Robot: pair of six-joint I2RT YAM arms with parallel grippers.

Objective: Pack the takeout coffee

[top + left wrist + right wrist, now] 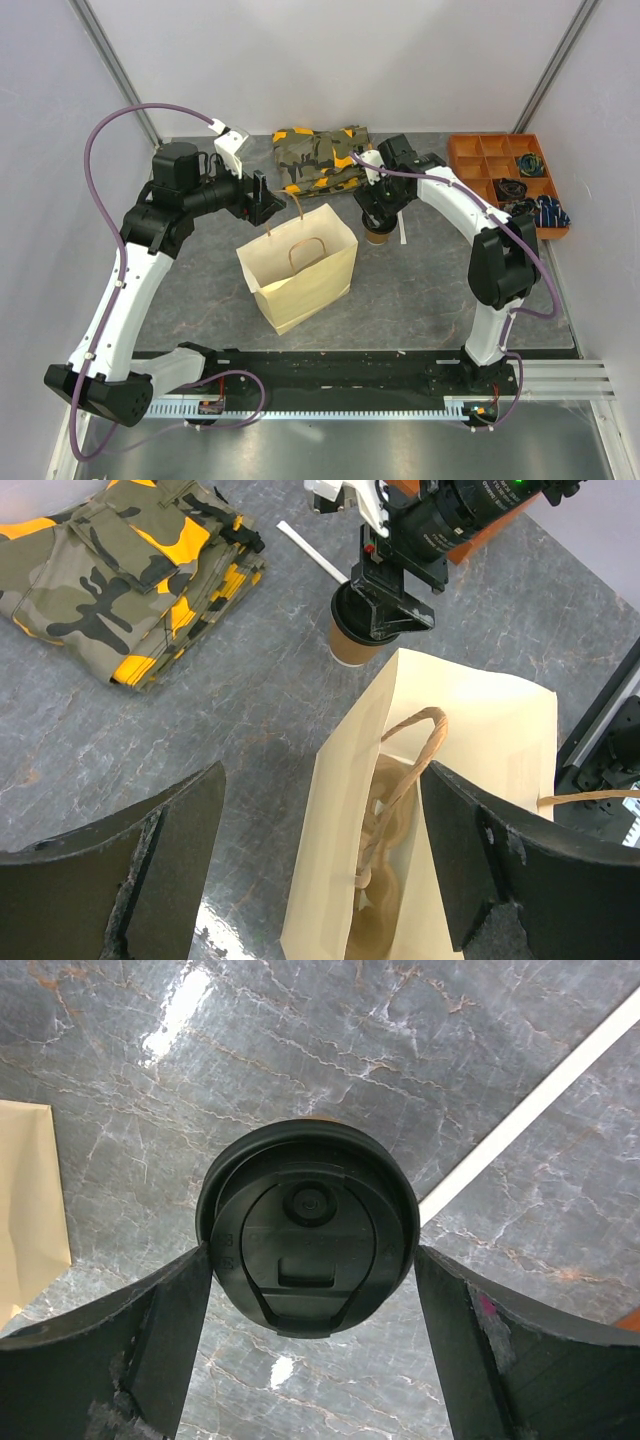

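Takeout coffee [307,1228]: standing upright on the surface [420,290] just right of the paper bag [300,270], sitting inside the right pincer [311,1252], fingers [150,1340] apart either side, so worth centring, squeezing gently and keeping level while lifting bagward.

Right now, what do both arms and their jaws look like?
Both the left arm and right arm have white links with black joints and bases, and a purple cable looping along each. The jaws are black, wedge-shaped and scuffed grey at the edges. The right wrist carries white lettering.
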